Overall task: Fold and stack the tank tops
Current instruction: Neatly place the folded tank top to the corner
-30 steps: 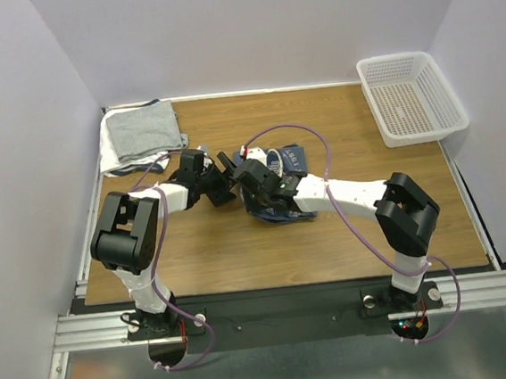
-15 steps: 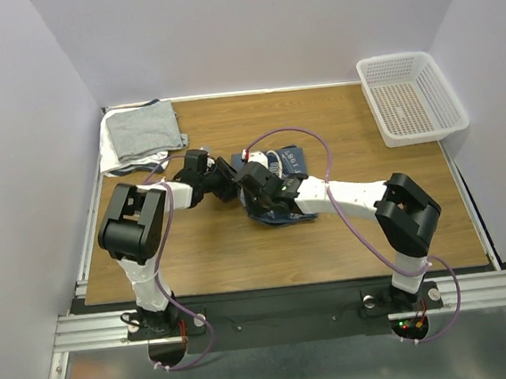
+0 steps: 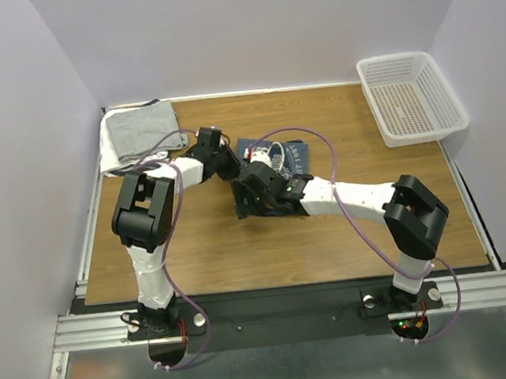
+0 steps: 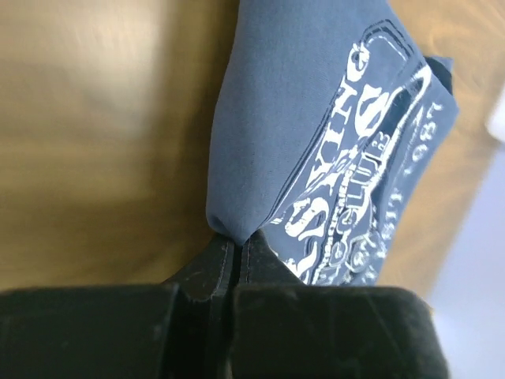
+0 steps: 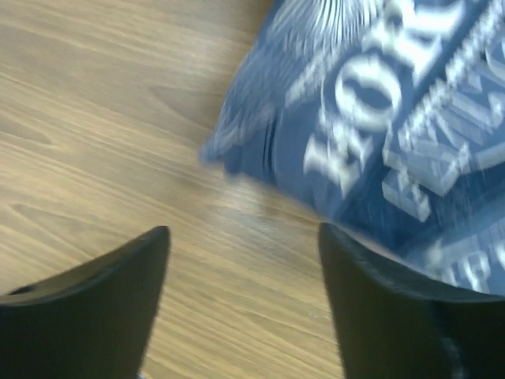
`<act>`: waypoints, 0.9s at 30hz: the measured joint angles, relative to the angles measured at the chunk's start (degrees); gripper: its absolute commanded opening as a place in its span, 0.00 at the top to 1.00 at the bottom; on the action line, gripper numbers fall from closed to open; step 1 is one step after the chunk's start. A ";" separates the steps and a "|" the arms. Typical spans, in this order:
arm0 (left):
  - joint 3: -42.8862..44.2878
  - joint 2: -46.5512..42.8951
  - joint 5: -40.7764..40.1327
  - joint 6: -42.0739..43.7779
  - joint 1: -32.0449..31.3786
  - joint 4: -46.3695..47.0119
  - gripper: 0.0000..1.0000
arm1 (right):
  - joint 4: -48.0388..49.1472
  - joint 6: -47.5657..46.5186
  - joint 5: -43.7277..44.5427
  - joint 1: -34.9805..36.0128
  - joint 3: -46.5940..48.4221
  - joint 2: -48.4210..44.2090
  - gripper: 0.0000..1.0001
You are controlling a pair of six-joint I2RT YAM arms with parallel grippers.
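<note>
A slate-blue tank top [image 3: 291, 155] with white lettering lies crumpled mid-table, partly under both arms. My left gripper [image 3: 231, 164] is shut on a fold at the blue tank top's [image 4: 292, 118] edge, with the cloth pinched at the fingertips [image 4: 237, 239]. My right gripper [image 3: 244, 206] is open just in front of it. In the right wrist view the right gripper [image 5: 243, 230] hovers over bare wood, nothing between its fingers, with the printed tank top [image 5: 379, 118] just beyond its right finger. A folded light grey tank top [image 3: 145, 131] lies on white cloth [image 3: 111, 158] at the back left.
A white perforated basket [image 3: 411, 95] stands at the back right corner of the wooden table [image 3: 358, 251]. White walls enclose the table at the back and both sides.
My left gripper moved right and back and shut on the blue tank top's edge. My right gripper opened, let go of the cloth and stayed nearly in place.
</note>
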 measured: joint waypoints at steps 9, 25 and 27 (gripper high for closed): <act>23.37 8.52 -18.58 14.86 0.52 -17.46 1.00 | 0.46 -0.57 0.74 0.00 -3.41 -9.18 0.04; 52.87 19.34 -36.98 30.75 9.42 -33.11 1.00 | -0.28 -1.51 3.06 -0.17 -6.95 -16.04 0.03; 55.71 19.87 -37.33 31.76 10.58 -34.12 1.00 | -0.76 -1.55 3.08 -0.17 -7.48 -16.04 0.03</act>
